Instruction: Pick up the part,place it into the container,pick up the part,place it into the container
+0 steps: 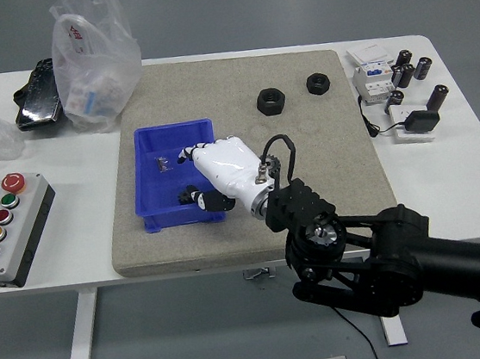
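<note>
From the head view, the right hand reaches into the blue container on the table; its fingers are open beside something dark, maybe a part, but I cannot tell; two black nuts sit well apart on the mat; next, I think, it lifts out.

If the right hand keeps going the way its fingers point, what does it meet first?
The right hand points left over the blue container. It would likely meet the container's left wall first, perhaps the small part inside; depth is unclear.
</note>
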Motion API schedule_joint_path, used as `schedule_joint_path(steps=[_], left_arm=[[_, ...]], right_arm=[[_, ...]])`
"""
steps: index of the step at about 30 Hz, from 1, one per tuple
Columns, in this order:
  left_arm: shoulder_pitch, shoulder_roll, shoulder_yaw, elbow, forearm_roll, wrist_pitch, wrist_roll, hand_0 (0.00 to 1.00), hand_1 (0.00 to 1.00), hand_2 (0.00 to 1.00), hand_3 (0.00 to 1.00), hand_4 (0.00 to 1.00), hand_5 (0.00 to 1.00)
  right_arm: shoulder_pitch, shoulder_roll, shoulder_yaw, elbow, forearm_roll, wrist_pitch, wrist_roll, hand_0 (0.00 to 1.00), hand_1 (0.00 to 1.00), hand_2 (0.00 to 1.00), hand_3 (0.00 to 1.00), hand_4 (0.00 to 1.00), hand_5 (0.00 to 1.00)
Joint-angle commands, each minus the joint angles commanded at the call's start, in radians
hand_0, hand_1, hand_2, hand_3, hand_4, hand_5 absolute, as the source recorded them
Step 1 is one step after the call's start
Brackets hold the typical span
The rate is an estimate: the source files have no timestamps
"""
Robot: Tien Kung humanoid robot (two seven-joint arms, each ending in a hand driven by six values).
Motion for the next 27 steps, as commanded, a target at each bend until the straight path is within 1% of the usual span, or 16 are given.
schedule_joint_path(steps=[3, 5, 6, 7, 9, 13, 18, 22, 27], left_arm=[[0.0, 0.0, 0.001, 0.0, 0.0, 0.0, -0.001, 0.665, 0.533, 0.535, 0.606, 0.72, 0.329], [0.0, 0.0, 0.0, 0.0, 0.001, 0.0, -0.001, 0.665, 0.533, 0.535, 0.606, 0.72, 0.329], [0.0, 0.0, 0.0, 0.0, 0.001, 0.0, -0.001, 0.665, 0.533, 0.535, 0.606, 0.72, 0.329], [0.0, -0.001, 0.0, 0.0, 0.001, 0.0, -0.001, 0.665, 0.533, 0.535, 0.606, 0.72, 0.329], [0.0, -0.001, 0.0, 0.0, 0.002, -0.001, -0.001, 0.665, 0.533, 0.535, 0.606, 0.72, 0.329], [0.0, -0.001, -0.002, 0.0, 0.004, 0.0, 0.0, 0.665, 0.533, 0.534, 0.604, 0.72, 0.329], [-0.001, -0.001, -0.002, 0.0, 0.004, 0.0, -0.001, 0.665, 0.533, 0.535, 0.605, 0.72, 0.329], [-0.001, -0.002, -0.001, 0.0, 0.004, 0.0, -0.001, 0.665, 0.533, 0.535, 0.605, 0.72, 0.329], [-0.001, -0.002, -0.001, 0.0, 0.004, 0.0, -0.002, 0.665, 0.533, 0.535, 0.605, 0.72, 0.331]], right_arm=[[-0.003, -0.001, 0.008, 0.0, -0.003, 0.0, 0.001, 0.224, 0.535, 0.792, 0.845, 0.845, 0.381], [-0.008, -0.002, 0.023, -0.002, -0.01, -0.02, 0.002, 0.224, 0.535, 0.792, 0.845, 0.845, 0.381], [-0.011, -0.003, 0.035, -0.005, -0.016, -0.032, 0.001, 0.221, 0.52, 0.789, 0.839, 0.868, 0.409], [-0.013, -0.004, 0.046, -0.007, -0.021, -0.041, -0.001, 0.221, 0.52, 0.789, 0.839, 0.868, 0.409], [-0.016, -0.008, 0.079, -0.024, -0.033, -0.047, -0.011, 0.221, 0.52, 0.789, 0.839, 0.868, 0.409], [-0.016, -0.015, 0.125, -0.088, -0.03, -0.038, -0.025, 0.217, 0.51, 0.788, 0.832, 0.868, 0.407], [-0.022, -0.013, 0.145, -0.175, 0.001, -0.036, -0.011, 0.217, 0.504, 0.787, 0.825, 0.865, 0.406], [-0.029, -0.009, 0.145, -0.214, 0.021, -0.028, -0.005, 0.217, 0.504, 0.787, 0.825, 0.865, 0.406], [-0.034, -0.004, 0.132, -0.254, 0.041, 0.0, -0.007, 0.216, 0.505, 0.787, 0.827, 0.865, 0.405]])
